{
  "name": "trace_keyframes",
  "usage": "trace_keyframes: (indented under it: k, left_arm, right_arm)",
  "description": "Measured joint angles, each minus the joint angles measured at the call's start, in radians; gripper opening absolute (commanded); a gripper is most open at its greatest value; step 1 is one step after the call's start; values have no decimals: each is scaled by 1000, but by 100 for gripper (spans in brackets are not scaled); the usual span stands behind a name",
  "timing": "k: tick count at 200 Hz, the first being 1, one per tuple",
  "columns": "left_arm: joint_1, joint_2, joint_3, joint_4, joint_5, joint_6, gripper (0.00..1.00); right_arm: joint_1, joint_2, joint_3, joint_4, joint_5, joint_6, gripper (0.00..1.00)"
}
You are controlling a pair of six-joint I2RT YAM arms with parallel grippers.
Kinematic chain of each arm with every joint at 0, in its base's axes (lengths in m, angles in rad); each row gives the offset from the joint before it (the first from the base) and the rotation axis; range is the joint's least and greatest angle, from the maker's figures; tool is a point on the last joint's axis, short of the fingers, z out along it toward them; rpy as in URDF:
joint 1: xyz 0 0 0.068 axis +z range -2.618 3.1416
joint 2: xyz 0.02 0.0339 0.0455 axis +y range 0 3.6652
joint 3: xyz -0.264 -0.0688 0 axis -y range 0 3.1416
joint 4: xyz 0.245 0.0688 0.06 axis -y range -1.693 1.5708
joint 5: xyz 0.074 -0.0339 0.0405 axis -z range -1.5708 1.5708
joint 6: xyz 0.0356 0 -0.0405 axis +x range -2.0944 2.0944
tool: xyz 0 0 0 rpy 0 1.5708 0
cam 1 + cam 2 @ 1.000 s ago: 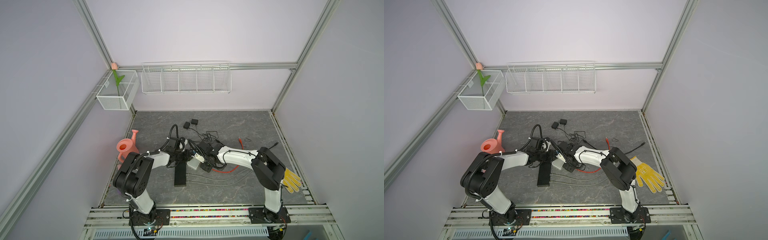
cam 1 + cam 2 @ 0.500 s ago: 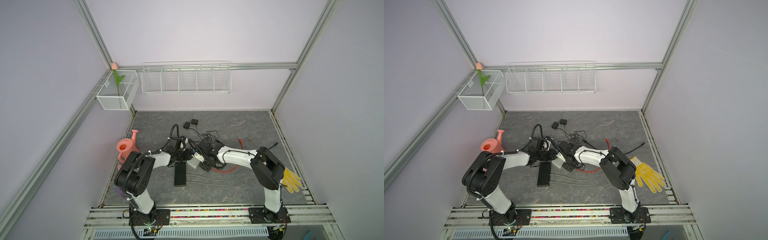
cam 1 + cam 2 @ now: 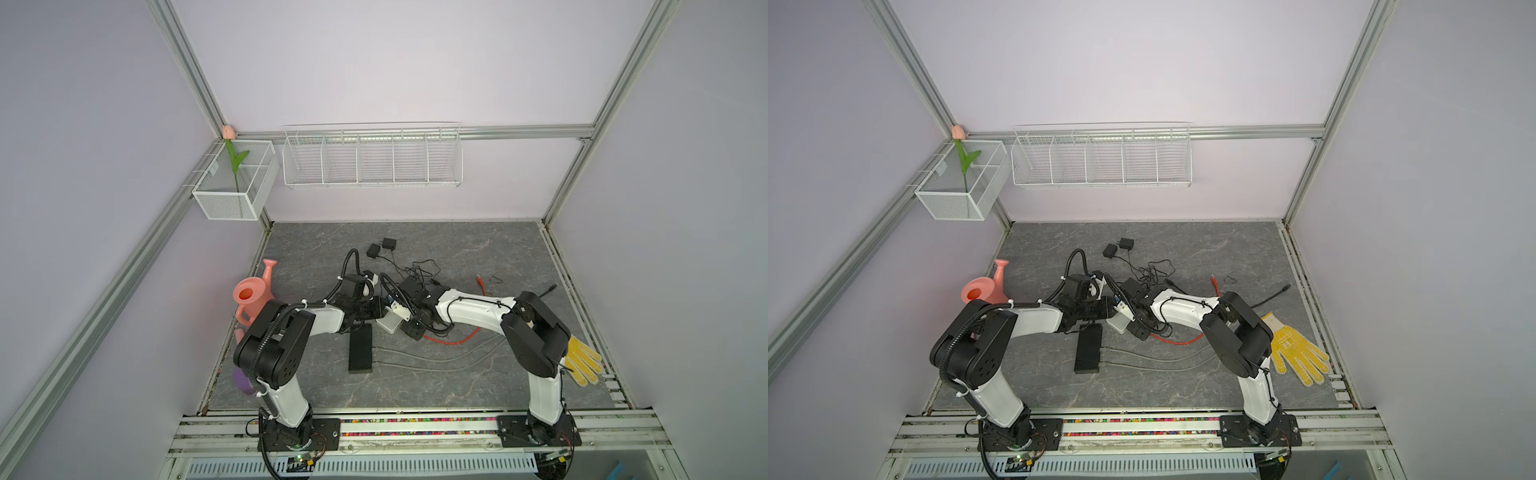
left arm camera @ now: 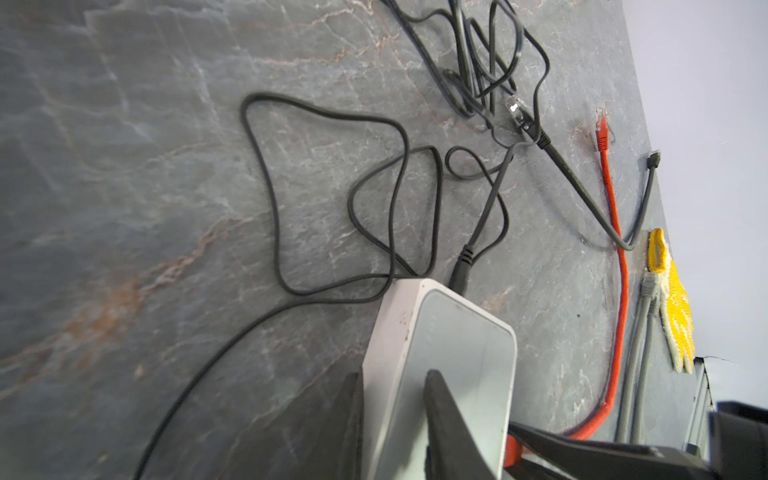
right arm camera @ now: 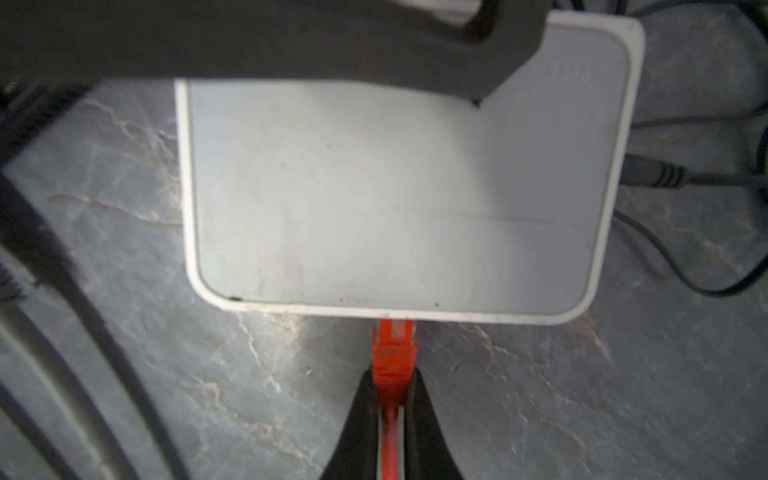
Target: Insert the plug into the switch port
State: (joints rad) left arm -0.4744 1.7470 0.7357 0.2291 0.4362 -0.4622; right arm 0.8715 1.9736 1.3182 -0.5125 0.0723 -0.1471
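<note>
The white switch (image 3: 390,325) (image 3: 1119,323) is held above the grey floor between both arms. My left gripper (image 4: 395,374) (image 3: 375,312) is shut on one end of the switch (image 4: 449,332), one finger on top and one beneath it. My right gripper (image 5: 392,374) (image 3: 409,328) is shut on the orange plug (image 5: 392,345). The plug's clear tip meets the near side edge of the switch (image 5: 395,199). The port itself is hidden under that edge. The plug's red cable (image 3: 453,341) trails off to the right.
A black power lead (image 5: 652,176) sits plugged into another side of the switch. A long black box (image 3: 360,347) with two grey cables (image 3: 428,358) lies in front. Tangled black cables (image 3: 419,270), two adapters (image 3: 382,247), a pink watering can (image 3: 253,293) and a yellow glove (image 3: 582,359) lie around.
The left arm has shifted slightly to the right at the switch. The right gripper and plug have stayed at the switch's edge.
</note>
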Motion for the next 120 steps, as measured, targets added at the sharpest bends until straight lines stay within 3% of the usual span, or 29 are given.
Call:
trace_keyframes:
  k: [120]
  left_arm:
    - [-24,28,-18,108,-30,-2,24]
  right_arm:
    - [-52,9,18,-20,-53,-71,6]
